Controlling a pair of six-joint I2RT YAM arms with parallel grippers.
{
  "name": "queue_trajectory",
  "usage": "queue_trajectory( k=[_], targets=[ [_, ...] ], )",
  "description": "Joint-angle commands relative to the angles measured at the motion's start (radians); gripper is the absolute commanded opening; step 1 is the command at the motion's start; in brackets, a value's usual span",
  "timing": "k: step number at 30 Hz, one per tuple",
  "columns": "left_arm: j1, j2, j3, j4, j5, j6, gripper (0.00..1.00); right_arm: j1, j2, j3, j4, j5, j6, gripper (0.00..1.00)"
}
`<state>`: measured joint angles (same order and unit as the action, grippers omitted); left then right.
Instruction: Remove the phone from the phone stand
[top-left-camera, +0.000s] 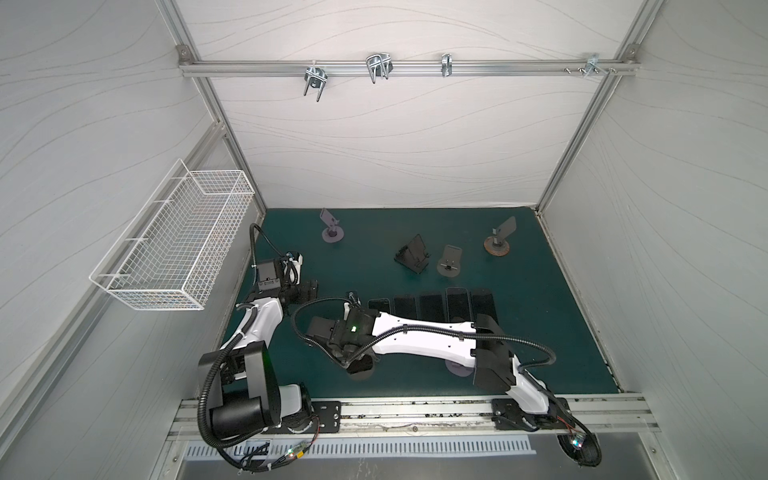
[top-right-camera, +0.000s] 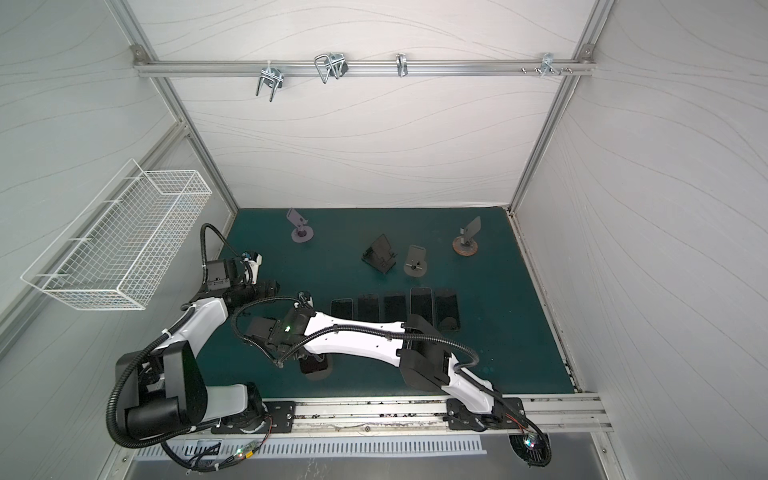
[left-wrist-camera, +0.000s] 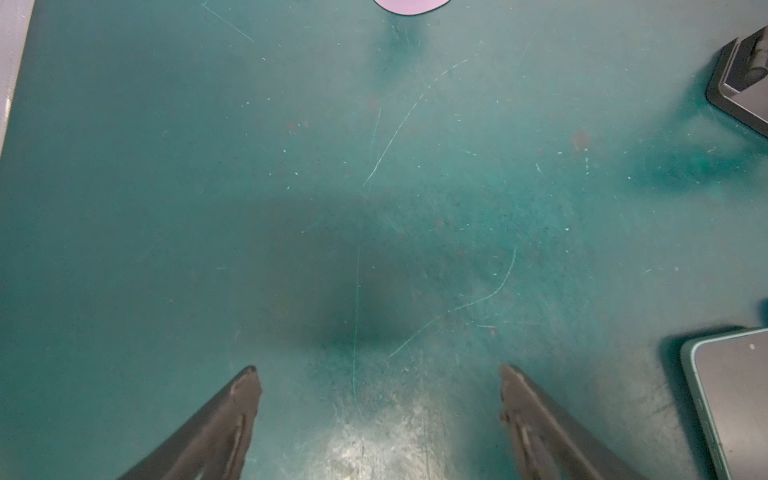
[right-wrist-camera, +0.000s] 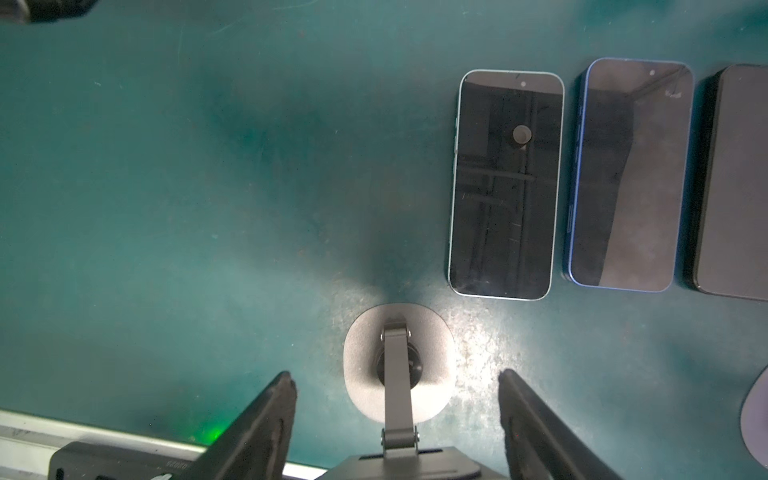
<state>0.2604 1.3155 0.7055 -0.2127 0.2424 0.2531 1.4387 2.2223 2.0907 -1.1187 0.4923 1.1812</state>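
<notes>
We see the right gripper hanging low over the stand near the front edge of the mat. Its fingers are apart, one on each side of the stand's hinged arm, and touch neither the arm nor the base. At the edge of the right wrist view a dark plate tops that arm, and we cannot tell there whether it is the cradle or the phone. In both top views the phone shows only as a dark slab on the stand, mostly hidden beneath the right wrist. The left gripper is spread wide too, holding nothing, above bare mat at the left side. Beyond the right arm a row of phones lies flat, side by side, screens up. We count four other stands farther back, well apart from both grippers.
</notes>
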Motion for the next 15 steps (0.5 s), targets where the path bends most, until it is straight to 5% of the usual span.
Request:
queue_trajectory(
  k=[1,15],
  targets=[
    [0.003,-0.012,0.029,-0.002,-0.005,0.006,0.91,0.013,-0.041,-0.002,-0.033,0.060,0.012,0.75],
    [0.003,-0.005,0.034,-0.008,0.000,0.009,0.91,0.044,-0.141,0.002,-0.032,0.224,-0.057,0.70]
  ],
)
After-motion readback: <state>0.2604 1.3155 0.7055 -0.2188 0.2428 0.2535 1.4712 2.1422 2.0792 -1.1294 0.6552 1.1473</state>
